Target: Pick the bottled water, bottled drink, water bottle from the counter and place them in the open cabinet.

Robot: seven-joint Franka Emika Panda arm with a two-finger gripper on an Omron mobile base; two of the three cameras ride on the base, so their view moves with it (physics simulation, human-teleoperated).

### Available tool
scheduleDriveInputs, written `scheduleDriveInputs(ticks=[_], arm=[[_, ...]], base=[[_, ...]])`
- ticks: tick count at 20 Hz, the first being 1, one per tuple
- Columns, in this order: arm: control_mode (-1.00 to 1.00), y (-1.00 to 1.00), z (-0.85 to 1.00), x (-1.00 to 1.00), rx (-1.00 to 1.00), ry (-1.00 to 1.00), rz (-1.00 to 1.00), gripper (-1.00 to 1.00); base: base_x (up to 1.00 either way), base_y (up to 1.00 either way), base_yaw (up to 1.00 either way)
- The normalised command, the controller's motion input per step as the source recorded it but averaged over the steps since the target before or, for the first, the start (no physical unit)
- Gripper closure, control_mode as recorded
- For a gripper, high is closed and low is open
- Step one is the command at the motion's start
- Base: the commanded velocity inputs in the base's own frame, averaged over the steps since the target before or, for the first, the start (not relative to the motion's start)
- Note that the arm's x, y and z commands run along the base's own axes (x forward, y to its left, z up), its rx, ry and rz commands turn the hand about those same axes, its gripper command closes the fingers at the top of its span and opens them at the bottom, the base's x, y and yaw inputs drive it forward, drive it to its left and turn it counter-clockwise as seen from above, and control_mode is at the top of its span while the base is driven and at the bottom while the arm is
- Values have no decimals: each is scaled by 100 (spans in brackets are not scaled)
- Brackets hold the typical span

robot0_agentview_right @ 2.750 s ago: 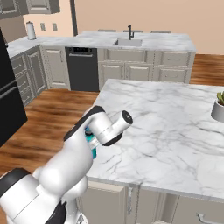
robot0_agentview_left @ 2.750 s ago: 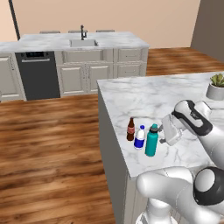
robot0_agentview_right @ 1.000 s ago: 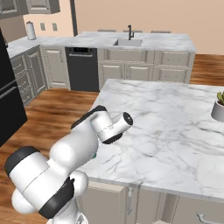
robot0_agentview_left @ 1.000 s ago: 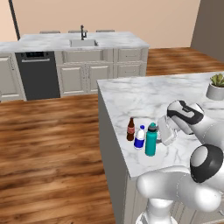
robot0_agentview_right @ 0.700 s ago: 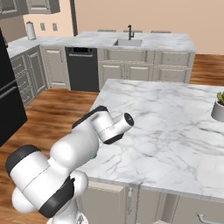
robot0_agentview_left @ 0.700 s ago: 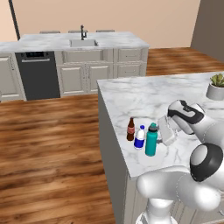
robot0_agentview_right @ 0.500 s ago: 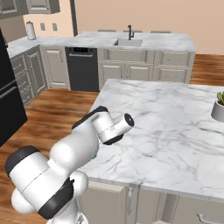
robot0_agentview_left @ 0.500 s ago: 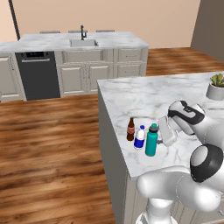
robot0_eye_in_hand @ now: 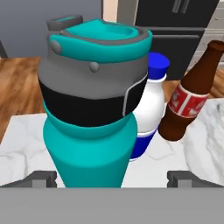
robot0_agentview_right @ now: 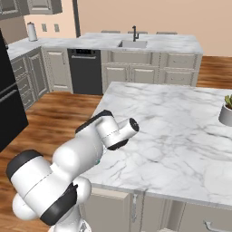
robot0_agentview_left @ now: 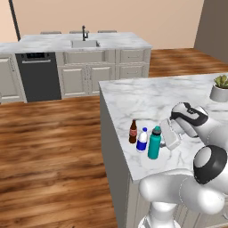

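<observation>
On the front left corner of the white marble counter [robot0_agentview_left: 147,95] three bottles stand upright in a row. The teal water bottle [robot0_agentview_left: 154,143] is nearest my hand, then the small white and blue bottled water [robot0_agentview_left: 142,140], then the dark brown bottled drink [robot0_agentview_left: 132,131]. My gripper [robot0_agentview_left: 164,141] is open, level with the water bottle and just to its right. In the hand view the water bottle [robot0_eye_in_hand: 92,109] looms close between my spread fingertips [robot0_eye_in_hand: 41,178], with the bottled water [robot0_eye_in_hand: 151,109] and bottled drink [robot0_eye_in_hand: 192,96] behind it. The open cabinet is out of view.
A potted plant [robot0_agentview_left: 219,87] sits at the counter's far right. The bottles stand near the counter's left edge, above wooden floor. Across the floor run a sink counter [robot0_agentview_left: 84,42] and a dark dishwasher [robot0_agentview_left: 38,75]. A black fridge [robot0_agentview_right: 7,104] stands at the left.
Since the earliest frames the elbow has risen higher and the hand has edged toward the water bottle. Over the last second almost nothing moves; the jaws stay wide.
</observation>
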Motion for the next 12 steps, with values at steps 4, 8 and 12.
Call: scheduleDriveInputs(ticks=[4, 8, 12], arm=[[-100, 0, 0, 0, 1, 0, 5, -100], [-100, 0, 0, 0, 0, 1, 3, -100], [-100, 0, 0, 0, 2, 0, 0, -100]], base=[[0, 0, 0], [0, 0, 0], [0, 0, 0]])
